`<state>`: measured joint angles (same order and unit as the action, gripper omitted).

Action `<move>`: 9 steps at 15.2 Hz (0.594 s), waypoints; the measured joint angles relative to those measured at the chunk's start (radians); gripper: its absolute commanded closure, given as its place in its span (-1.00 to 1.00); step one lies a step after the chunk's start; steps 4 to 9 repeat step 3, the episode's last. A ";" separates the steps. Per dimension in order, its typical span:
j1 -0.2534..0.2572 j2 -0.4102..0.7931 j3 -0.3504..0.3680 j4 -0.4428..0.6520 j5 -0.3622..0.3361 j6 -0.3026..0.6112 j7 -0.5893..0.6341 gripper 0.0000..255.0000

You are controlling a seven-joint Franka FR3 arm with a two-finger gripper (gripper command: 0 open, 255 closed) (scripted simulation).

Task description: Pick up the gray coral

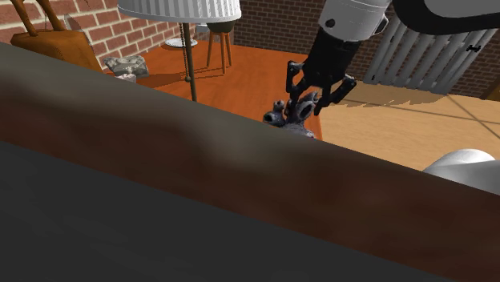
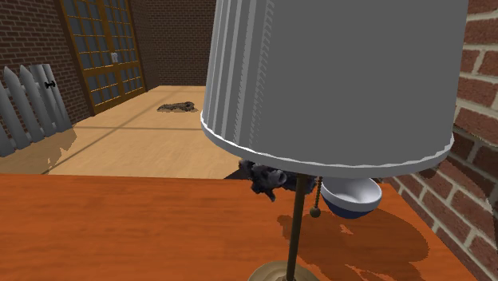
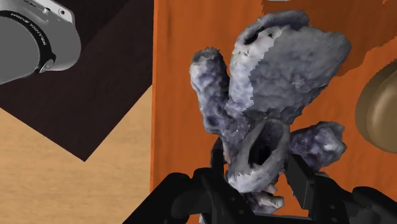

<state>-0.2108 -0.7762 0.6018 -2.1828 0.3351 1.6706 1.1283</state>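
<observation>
Clamping the gripper [image 1: 303, 108] on the gray coral [image 1: 285, 118], pressing both black fingers [image 3: 203, 191] against the sides of its holed lower lobe. Holding that coral right at the edge of the orange desk [image 2: 120, 231], the edge bordering the pale wooden floor [image 2: 152, 148]; not telling from these views whether it is resting on the desktop or hanging just off it. Pointing its knobbly, bluish-gray branches away from the hand, out over the desktop. Reaching down to it from above with the white arm [image 1: 352, 16]. Sharing the desk with a lamp [image 2: 335, 80] under a white pleated shade, standing near the coral but further in from that edge, and with a blue-and-white bowl [image 2: 351, 198] sitting close to the same edge, toward the corner by the brick wall [image 2: 479, 160].
</observation>
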 measured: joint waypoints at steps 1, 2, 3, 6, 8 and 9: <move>-0.002 0.004 -0.002 0.015 -0.003 -0.011 0.001 1.00; -0.004 0.008 -0.006 0.030 -0.007 -0.023 0.001 1.00; -0.006 0.011 -0.008 0.040 -0.009 -0.030 0.001 1.00; -0.006 0.011 -0.008 0.040 -0.009 -0.030 0.001 1.00; -0.006 0.011 -0.008 0.040 -0.009 -0.030 0.001 1.00; -0.006 0.011 -0.008 0.040 -0.009 -0.030 0.001 1.00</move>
